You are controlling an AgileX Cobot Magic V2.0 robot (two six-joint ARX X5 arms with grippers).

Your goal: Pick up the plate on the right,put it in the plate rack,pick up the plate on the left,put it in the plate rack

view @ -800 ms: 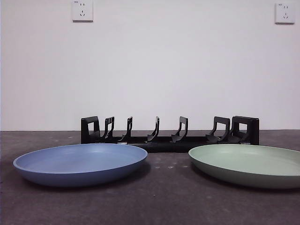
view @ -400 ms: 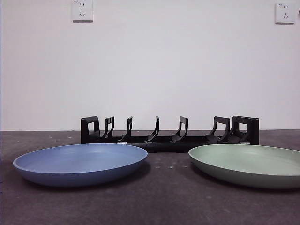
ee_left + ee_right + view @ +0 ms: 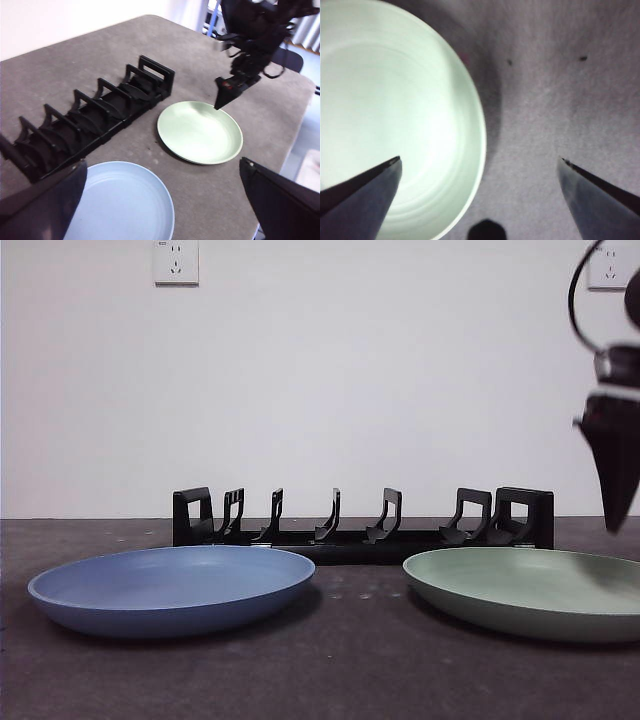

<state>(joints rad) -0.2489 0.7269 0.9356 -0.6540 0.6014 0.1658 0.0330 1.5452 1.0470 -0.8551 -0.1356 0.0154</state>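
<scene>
While the right gripper (image 3: 617, 525) hangs above the green plate's (image 3: 530, 590) outer rim — jaws spread, nothing held — the blue plate (image 3: 170, 588) lies flat on the tabletop (image 3: 350, 670) before the empty plate rack (image 3: 362, 520). Left gripper (image 3: 160, 200) waits, jaws apart.

Front camera low, near worktop (image 3: 340, 670) height, faces wall level; plates close and large. Left wrist camera high, looks down slantwise over whole worktop. Right wrist camera very near, looks straight down on green plate (image 3: 390, 120) rim. All three views share green plate; front and left wrist share also plate rack (image 3: 360, 525), blue plate (image 3: 170, 588).
</scene>
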